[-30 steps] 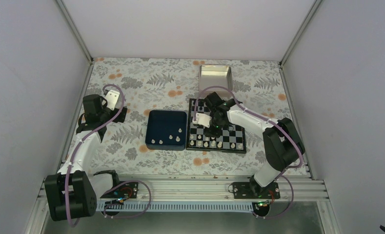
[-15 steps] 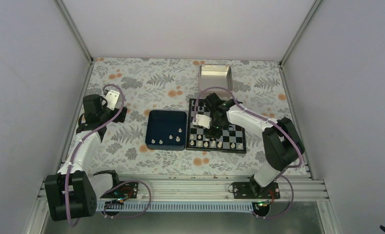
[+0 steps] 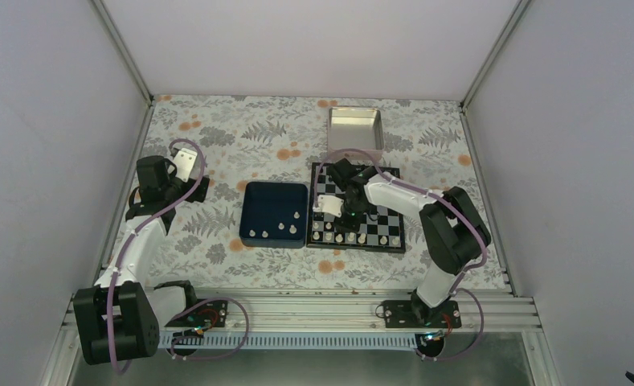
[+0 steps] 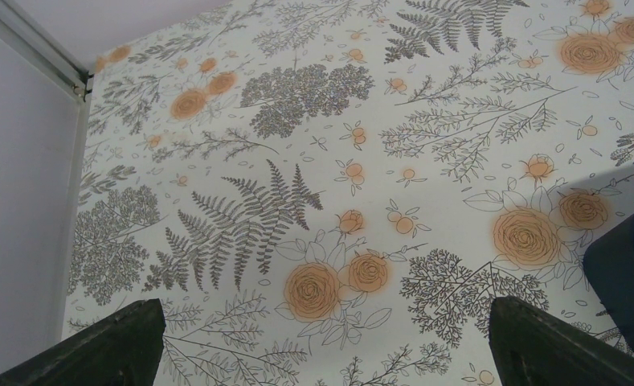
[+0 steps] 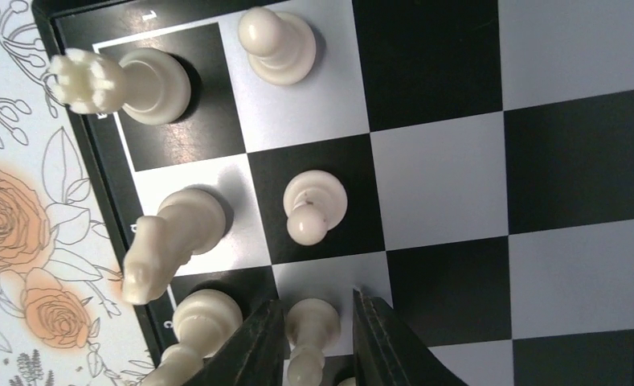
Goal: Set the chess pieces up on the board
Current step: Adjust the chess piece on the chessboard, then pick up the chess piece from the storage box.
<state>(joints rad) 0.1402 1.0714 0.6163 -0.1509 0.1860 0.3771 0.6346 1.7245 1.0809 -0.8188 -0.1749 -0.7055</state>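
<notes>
My right gripper (image 5: pixel 317 342) straddles a small cream pawn (image 5: pixel 312 318) standing upright in the pawn row of the black-and-white chequered board (image 5: pixel 570 265). Its fingers sit close on either side; I cannot tell whether they pinch. Well away, my left gripper (image 4: pixel 329 342) gapes wide.

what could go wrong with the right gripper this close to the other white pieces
The right gripper straddles a pawn on the board. One finger sits right beside a neighbouring piece, so a sideways shift could topple it. The pawn looks nearer that finger, so closing could tip it.
</notes>
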